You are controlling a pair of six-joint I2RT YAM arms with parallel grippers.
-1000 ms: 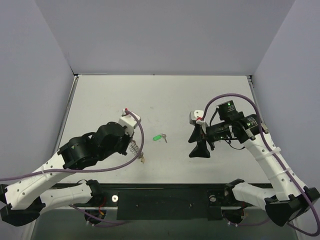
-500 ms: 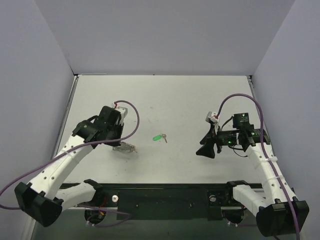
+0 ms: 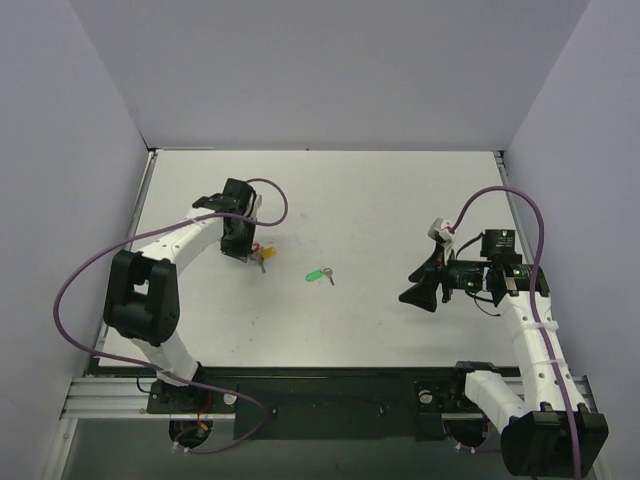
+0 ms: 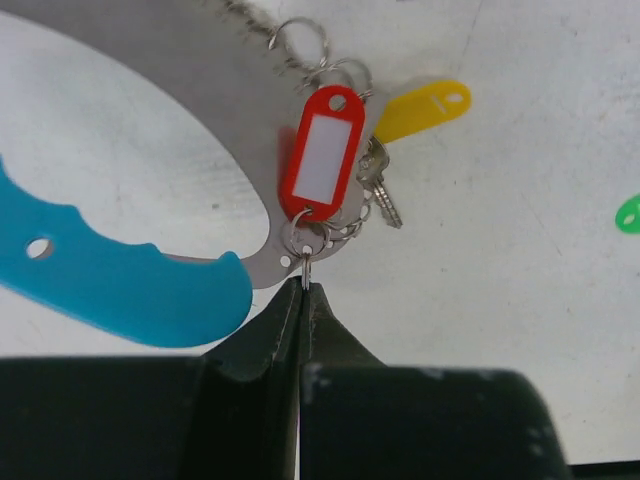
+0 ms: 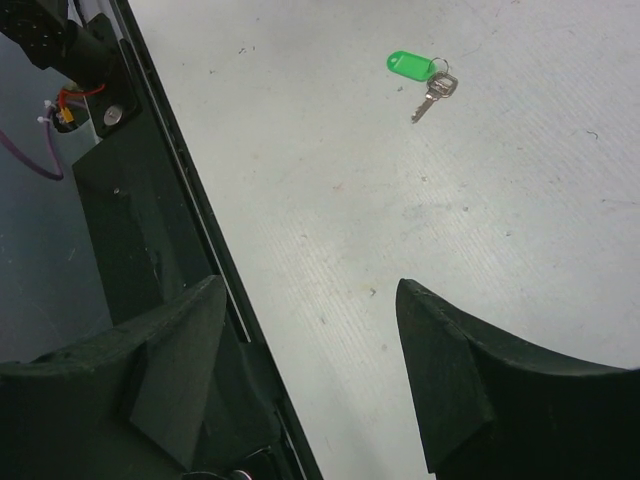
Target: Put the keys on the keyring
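Left wrist view: left hand (image 4: 302, 290) clenched on a small link of the keyring (image 4: 300, 235), at the worktop's (image 5: 520, 200) left side. Right hand (image 5: 308, 300) released, empty. Green-tagged key (image 5: 428, 80) lies on the worktop between both hands, well apart from each.

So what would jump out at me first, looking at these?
The bright red tag and yellow tag on the keyring, on the left of the table, where the shut left gripper pinches one small ring. Then the lone green-tagged key lying mid-table, with the right gripper gaping open off to its right.
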